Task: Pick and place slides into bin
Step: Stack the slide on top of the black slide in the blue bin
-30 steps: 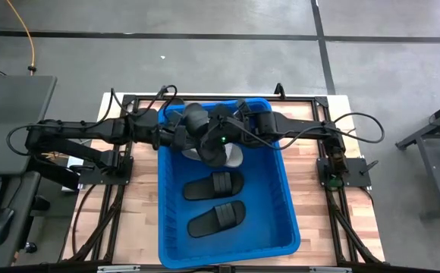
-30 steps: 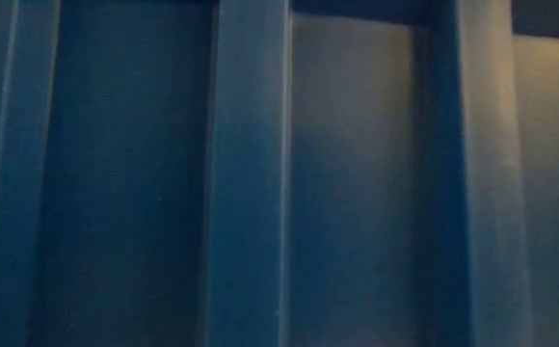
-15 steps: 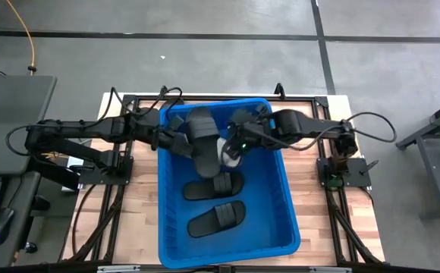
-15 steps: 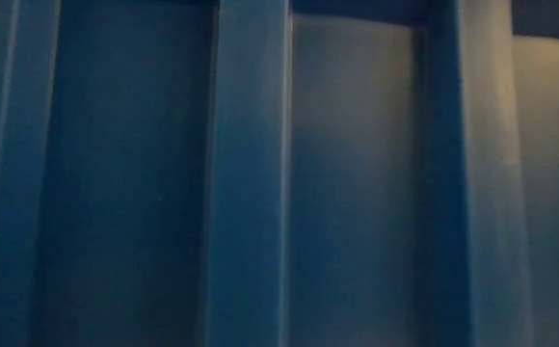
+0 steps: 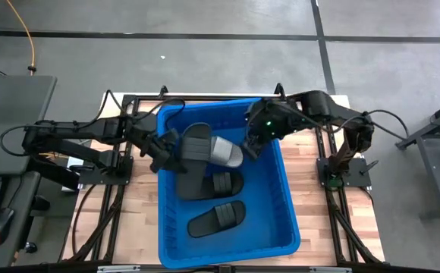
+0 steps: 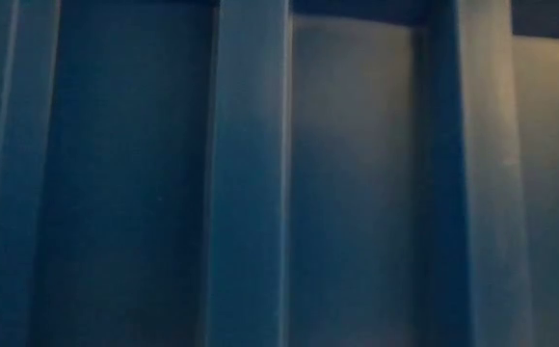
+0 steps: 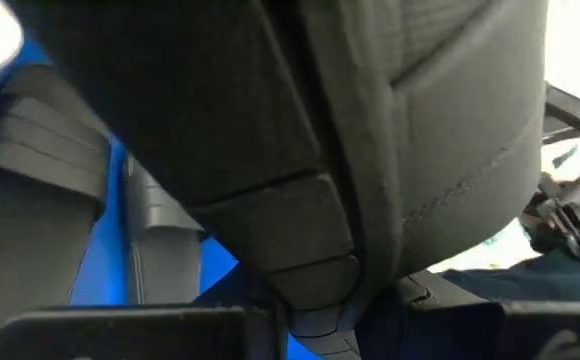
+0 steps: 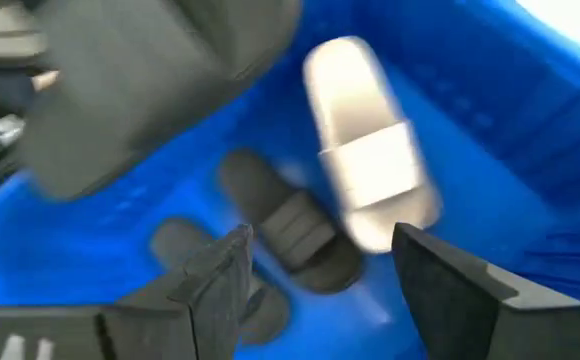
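Note:
The blue bin [image 5: 284, 205] stands mid-table; its wall [image 6: 260, 193] fills the low view. My left gripper [image 5: 168, 157] is shut on a black slide [image 5: 193, 152], held over the bin's left side. A light grey slide [image 5: 226, 152] lies on the bin floor beside it, also seen in the right wrist view [image 8: 365, 185]. Two more black slides [image 5: 218, 184] [image 5: 216, 218] lie flat on the floor nearer the front. My right gripper [image 5: 252, 145] hangs open above the bin's far right part, its fingers [image 8: 220, 285] apart with nothing between them. My left gripper holds the black slide by its left side edge [image 5: 177, 156], coming about level from the table's left. The slide [image 7: 300, 150] fills its wrist view and hides the fingertips. It is lifted clear of the bin floor, its length running far to near.
The bin takes up most of the wooden table [image 5: 129, 220] between the two arm bases. A black frame [image 5: 334, 163] runs along the table's sides. Bare floor of the bin [image 5: 262, 227] shows at the near right.
My right gripper has opened, let go of the black slide and drawn back up toward the table's right edge; the grey slide still lies on the bin floor. My left gripper has moved a little toward the near and left edges with the black slide.

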You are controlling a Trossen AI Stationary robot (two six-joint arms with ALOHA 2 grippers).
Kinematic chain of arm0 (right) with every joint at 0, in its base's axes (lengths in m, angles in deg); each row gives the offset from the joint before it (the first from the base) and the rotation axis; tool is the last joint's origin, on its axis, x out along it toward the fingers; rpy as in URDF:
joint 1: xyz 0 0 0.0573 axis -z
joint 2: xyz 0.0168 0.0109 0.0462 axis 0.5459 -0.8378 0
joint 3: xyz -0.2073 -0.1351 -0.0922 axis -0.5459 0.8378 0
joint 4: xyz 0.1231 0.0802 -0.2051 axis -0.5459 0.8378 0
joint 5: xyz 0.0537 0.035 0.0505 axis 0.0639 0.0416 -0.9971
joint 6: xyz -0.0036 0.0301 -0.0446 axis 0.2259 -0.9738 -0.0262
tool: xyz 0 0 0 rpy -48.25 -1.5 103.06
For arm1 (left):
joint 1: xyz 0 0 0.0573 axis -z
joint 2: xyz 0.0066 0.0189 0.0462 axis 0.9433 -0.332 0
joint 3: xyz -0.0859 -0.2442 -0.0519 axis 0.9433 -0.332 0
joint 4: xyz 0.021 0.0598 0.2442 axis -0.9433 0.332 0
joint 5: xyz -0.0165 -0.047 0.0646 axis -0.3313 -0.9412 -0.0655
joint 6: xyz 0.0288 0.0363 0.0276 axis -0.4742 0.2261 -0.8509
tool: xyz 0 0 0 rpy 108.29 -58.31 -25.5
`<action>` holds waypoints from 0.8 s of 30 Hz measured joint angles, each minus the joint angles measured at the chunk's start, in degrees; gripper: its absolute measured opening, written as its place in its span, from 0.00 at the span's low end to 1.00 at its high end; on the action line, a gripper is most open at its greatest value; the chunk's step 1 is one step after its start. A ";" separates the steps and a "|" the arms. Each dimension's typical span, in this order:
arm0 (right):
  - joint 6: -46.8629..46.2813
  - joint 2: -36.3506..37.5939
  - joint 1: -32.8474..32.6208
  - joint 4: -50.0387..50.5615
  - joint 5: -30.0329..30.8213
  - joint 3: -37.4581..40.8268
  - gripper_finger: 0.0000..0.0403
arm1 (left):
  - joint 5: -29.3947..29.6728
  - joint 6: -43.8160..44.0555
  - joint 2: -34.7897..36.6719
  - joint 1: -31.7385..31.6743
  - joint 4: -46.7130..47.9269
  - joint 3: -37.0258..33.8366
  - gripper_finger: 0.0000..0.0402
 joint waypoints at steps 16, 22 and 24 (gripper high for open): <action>-3.35 0.03 10.94 -15.41 -38.27 0.47 0.55 | -30.77 3.73 0.69 -0.20 -5.99 0.04 0.15; -12.31 -2.03 9.41 -22.97 -43.72 0.85 0.55 | -29.96 3.13 0.09 -0.16 -5.68 -0.02 0.15; -14.23 -3.23 8.25 -24.28 -44.65 0.94 0.55 | -30.00 2.59 0.50 -0.16 -5.65 -0.02 0.15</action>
